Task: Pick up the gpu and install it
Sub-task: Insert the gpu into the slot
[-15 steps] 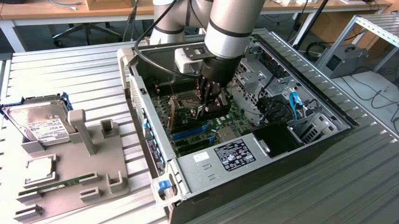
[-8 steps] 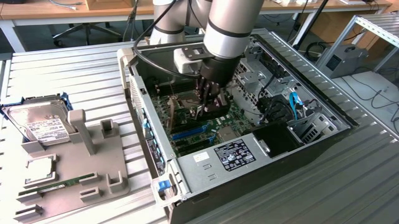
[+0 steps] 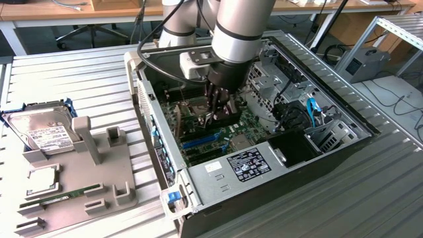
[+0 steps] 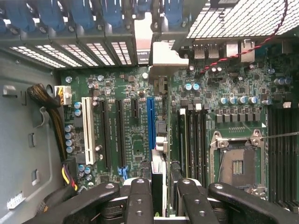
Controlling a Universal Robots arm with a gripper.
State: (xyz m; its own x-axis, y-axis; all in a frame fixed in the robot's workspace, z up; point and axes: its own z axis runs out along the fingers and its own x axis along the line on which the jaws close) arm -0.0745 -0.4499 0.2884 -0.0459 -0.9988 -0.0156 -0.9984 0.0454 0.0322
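Ribbed metal tabletop (image 3: 370, 198) carries the whole setup, with desks and chair legs at the back of the room. Nearest in the exterior view, on that view's left, a grey holder tray (image 3: 99, 193) keeps a green memory stick (image 3: 63, 197), a square processor (image 3: 43, 179) and, further back, a silver hard drive (image 3: 43, 134) with a white label. Beyond it lies an open PC case (image 3: 218, 178) on its side, motherboard (image 4: 135, 135) exposed, a blue expansion slot (image 4: 150, 122) and an empty CPU socket (image 4: 236, 163) showing in the wrist view. Deeper inside the case, the arm reaches down and its gripper (image 4: 161, 198) is clamped on the gpu (image 4: 159, 158), fingers (image 4: 139, 200) pressed on either face of the card, which is seen edge-on and upright over the slot area, its silver bracket (image 4: 163, 58) toward the case's rear slot openings. Whether the card's edge connector has entered a slot cannot be told. The card looks stiff and light, but fragile: the board carries small parts and a fan that should not be squeezed, so holding it across the flat faces near its upper edge, as here, seems right. It probably tolerates little tilt or side force while seating.
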